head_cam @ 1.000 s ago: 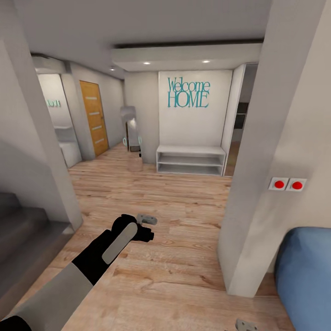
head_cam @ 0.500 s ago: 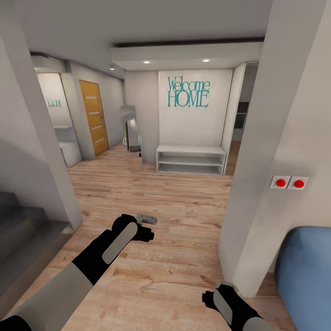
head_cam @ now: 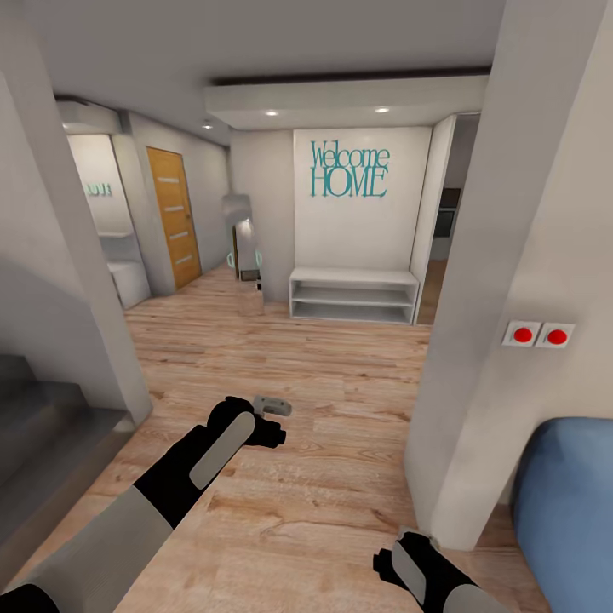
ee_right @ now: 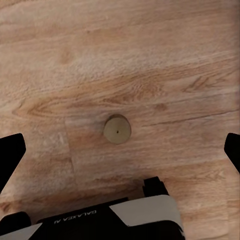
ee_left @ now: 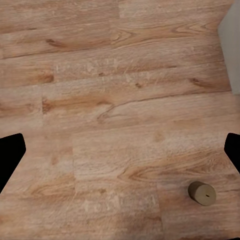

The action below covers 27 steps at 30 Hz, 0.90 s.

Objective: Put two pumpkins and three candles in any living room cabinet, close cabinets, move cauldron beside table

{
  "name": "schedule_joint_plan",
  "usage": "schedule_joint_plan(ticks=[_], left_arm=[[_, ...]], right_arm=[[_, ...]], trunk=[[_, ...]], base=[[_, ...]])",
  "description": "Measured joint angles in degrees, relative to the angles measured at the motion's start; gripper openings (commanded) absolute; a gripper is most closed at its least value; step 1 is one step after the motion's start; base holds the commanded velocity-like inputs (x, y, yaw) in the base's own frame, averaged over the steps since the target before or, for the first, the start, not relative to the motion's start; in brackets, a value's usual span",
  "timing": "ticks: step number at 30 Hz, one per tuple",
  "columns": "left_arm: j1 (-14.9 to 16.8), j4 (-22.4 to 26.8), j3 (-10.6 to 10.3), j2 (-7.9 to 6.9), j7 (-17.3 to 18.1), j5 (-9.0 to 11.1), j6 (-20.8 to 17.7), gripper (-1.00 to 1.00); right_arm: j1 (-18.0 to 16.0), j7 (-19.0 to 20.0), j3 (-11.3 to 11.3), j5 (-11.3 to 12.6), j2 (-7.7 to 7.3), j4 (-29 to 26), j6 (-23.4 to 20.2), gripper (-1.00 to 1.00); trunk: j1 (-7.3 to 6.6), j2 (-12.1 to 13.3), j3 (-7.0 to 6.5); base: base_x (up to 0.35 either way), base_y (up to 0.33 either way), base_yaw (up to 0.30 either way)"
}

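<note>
**Right arm swung into view over a floor candle**

Within the last second the right gripper (head_cam: 417, 538) rose into the head view. Both sets of jaws stood apart, empty. A candle (ee_right: 117, 129) stood on the wooden floor (head_cam: 323, 383) beneath it, probably the next pickup.

head view faces down hallway, wrist views overlook floor (ee_left: 120, 100), candle (ee_right: 117, 129)

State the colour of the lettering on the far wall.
Teal, on the "Welcome HOME" wall lettering; clearest in the head view.
</note>
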<state>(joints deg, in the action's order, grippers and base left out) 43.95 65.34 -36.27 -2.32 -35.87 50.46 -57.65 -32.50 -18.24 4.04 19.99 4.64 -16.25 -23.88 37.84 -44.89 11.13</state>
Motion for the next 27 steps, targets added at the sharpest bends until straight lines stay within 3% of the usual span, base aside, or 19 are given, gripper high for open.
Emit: schedule_joint_plan(ticks=[18, 21, 25, 27], left_arm=[[0.0, -0.01, -0.1, 0.09, -0.26, -0.15, 0.18, 1.0], [0.0, -0.02, -0.11, 0.09, -0.32, -0.16, 0.19, 1.0], [0.0, -0.02, -0.12, 0.09, -0.35, -0.2, 0.2, 1.0], [0.0, -0.05, -0.12, 0.09, -0.37, -0.22, 0.2, 1.0]], right_arm=[[-0.02, 0.04, 0.68, -0.01, 0.42, -0.21, 1.79, 1.0], [0.0, 0.49, 2.53, 0.03, 0.99, -0.19, 1.83, 1.0], [0.0, 5.57, 6.73, 0.02, 1.78, -0.12, 1.82, 1.0], [0.01, 6.8, 7.79, -0.01, 1.85, -0.04, 1.82, 1.0]], trunk=[[3.96, -7.23, 3.24], [4.62, -8.44, 3.78], [5.5, -10.04, 4.5], [5.94, -10.85, 4.86]], base=[[0.0, 0.0, 0.0], [0.0, 0.0, 0.0], [0.0, 0.0, 0.0], [0.0, 0.0, 0.0]])
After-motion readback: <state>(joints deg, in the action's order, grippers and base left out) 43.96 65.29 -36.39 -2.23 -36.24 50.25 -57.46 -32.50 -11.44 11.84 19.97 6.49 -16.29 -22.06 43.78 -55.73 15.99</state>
